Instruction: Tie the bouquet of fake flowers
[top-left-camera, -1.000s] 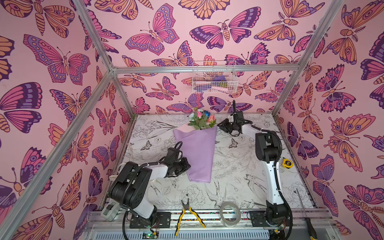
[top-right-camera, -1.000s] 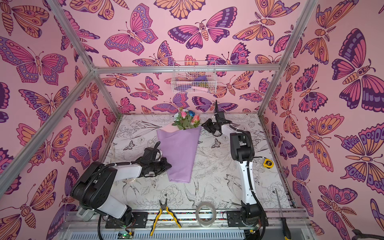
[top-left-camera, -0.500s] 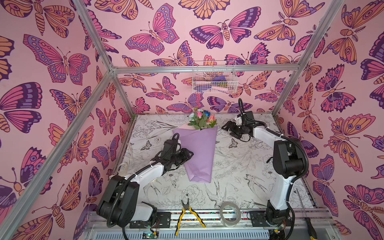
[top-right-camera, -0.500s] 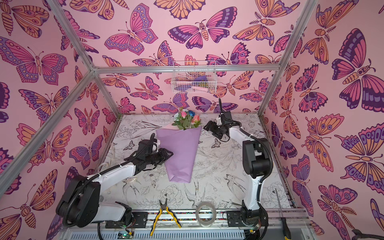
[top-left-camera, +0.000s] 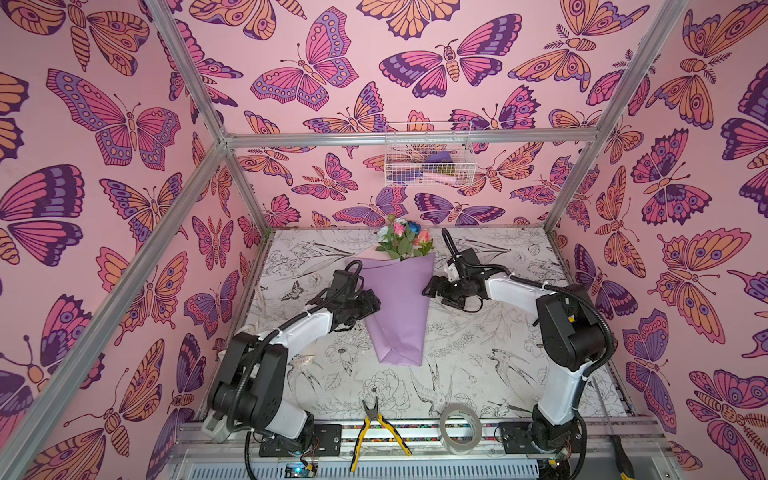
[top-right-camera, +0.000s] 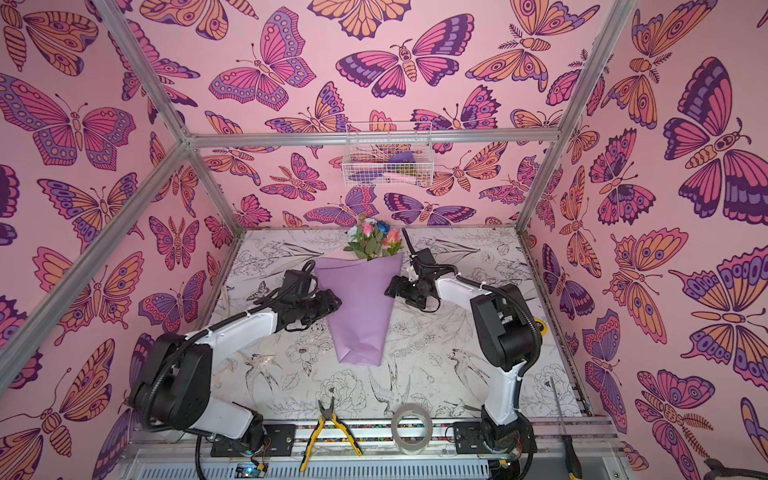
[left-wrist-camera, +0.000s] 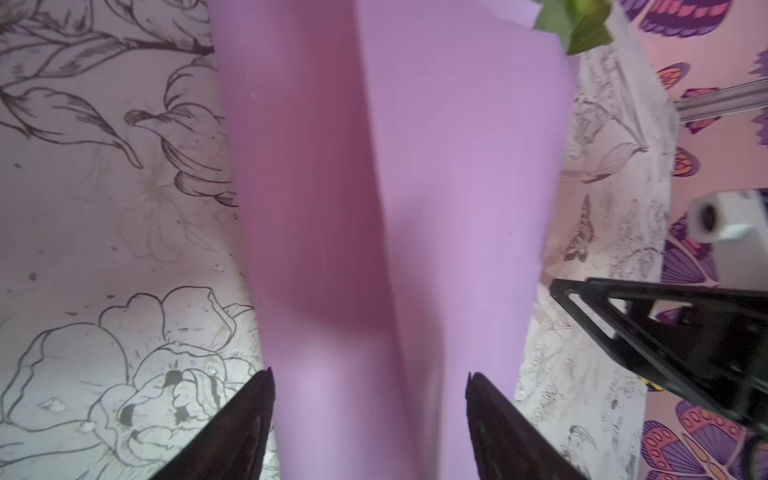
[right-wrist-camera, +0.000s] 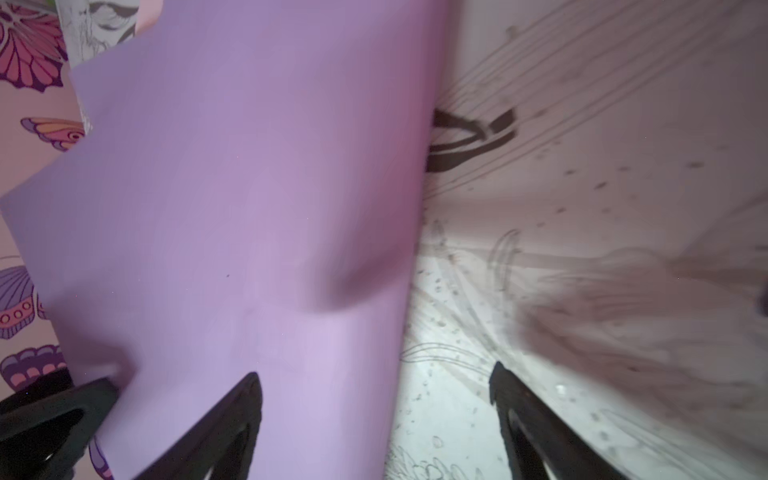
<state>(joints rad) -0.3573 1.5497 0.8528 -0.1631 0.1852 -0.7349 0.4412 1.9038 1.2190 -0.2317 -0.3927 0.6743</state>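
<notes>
The bouquet (top-left-camera: 399, 307) (top-right-camera: 360, 307) is a lilac paper cone lying flat mid-table, wide end toward the back wall. The fake flowers (top-left-camera: 405, 241) (top-right-camera: 374, 240) stick out of that end, with pink, white and blue heads. My left gripper (top-left-camera: 372, 301) (left-wrist-camera: 370, 380) is at the cone's left edge, open, and the lilac paper fills the gap between its fingers. My right gripper (top-left-camera: 430, 286) (right-wrist-camera: 374, 374) is at the cone's right edge, also open. One of its fingertips (right-wrist-camera: 251, 384) is over the paper and the other is over the table.
Yellow-handled pliers (top-left-camera: 376, 432), a clear tape roll (top-left-camera: 459, 428) and a screwdriver (top-left-camera: 611, 419) lie along the front rail. A white wire basket (top-left-camera: 428, 156) hangs on the back wall. A yellow tape measure (top-right-camera: 539, 324) sits behind the right arm.
Both grippers have opened. The left gripper moved up along the cone's left side. The right gripper came forward from near the flowers to the cone's right edge.
</notes>
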